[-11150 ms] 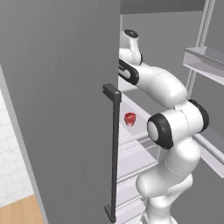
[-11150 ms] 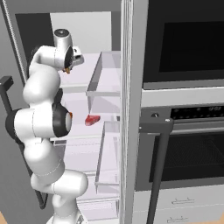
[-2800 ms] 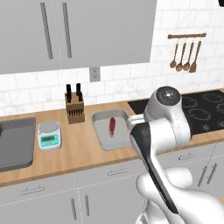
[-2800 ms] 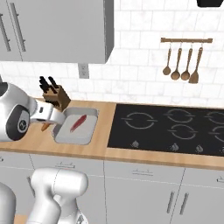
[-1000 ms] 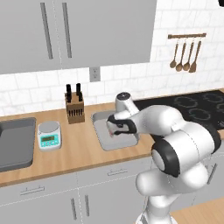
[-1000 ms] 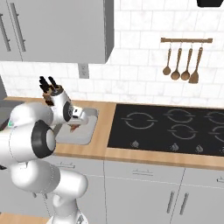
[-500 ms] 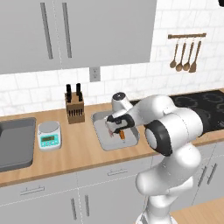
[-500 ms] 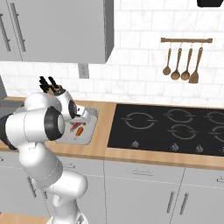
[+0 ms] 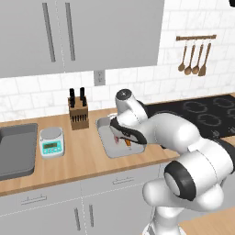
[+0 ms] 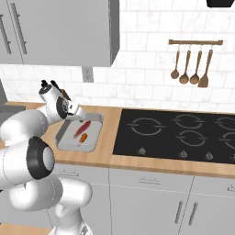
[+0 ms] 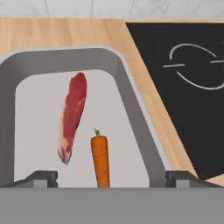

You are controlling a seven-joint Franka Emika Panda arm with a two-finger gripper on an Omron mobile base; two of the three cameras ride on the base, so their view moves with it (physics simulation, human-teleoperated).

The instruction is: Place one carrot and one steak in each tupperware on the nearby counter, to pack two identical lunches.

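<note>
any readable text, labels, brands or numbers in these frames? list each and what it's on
No readable text in these frames.
Kitchen scale: its display panel is too small and blurred to read.
Cooktop: only white burner rings and small knob marks, no characters.
Tupperware, steak, carrot, knife block: no labels or brand marks.

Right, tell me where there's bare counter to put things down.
Bare counter runs between the scale and the tupperware, in front of the knife block. A narrower strip lies between the tupperware and the stovetop. Inside the tupperware it is crowded: steak and carrot.
</note>
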